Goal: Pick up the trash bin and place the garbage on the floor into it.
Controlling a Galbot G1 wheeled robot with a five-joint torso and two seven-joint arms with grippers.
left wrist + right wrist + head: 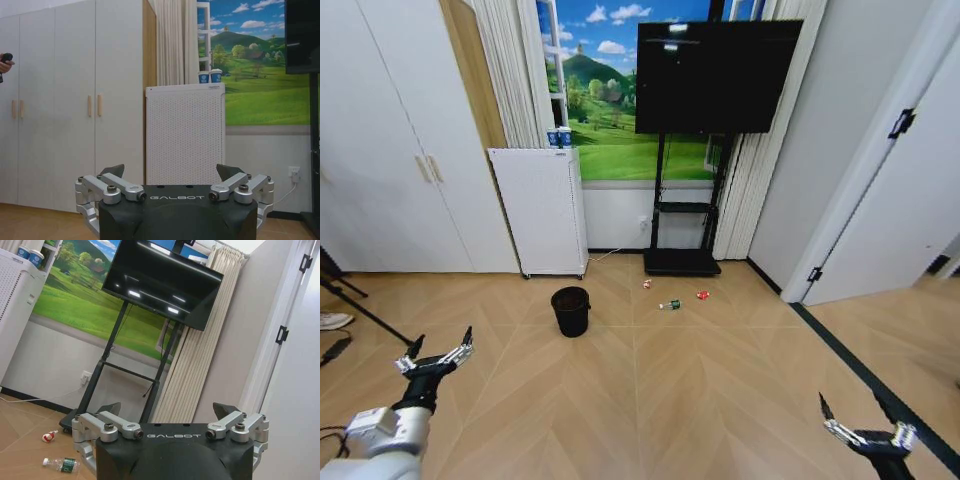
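**Robot faces bin and scattered litter, both arms empty**

The trash bin, a small black cylinder with a black liner bag at its rim, stands upright on the wood-pattern floor, just in front of a tall white perforated appliance. To its right, well apart from it, the garbage lies near the foot of a black television stand: a red-and-white wrapper, a small clear bottle with a green label on its side, and a small red lump. The right wrist view also catches the wrapper and the bottle on the floor.

The left gripper hovers low at the robot's left, fingers spread wide and holding nothing; the left wrist view shows its jaws parted, facing the appliance. The right gripper hangs at the lower right, its jaws likewise apart and empty. Both are well short of the bin.

The risks look plain. The bin is light and open-topped, so a grip on the thin rim or loose liner could tip it or pull the bag free. The litter pieces are small and lie flat, and the bottle could roll away from closing fingers.

"GALBOT" is printed on each gripper's body. Two blue-and-white cups sit on the appliance, their markings too small to read.
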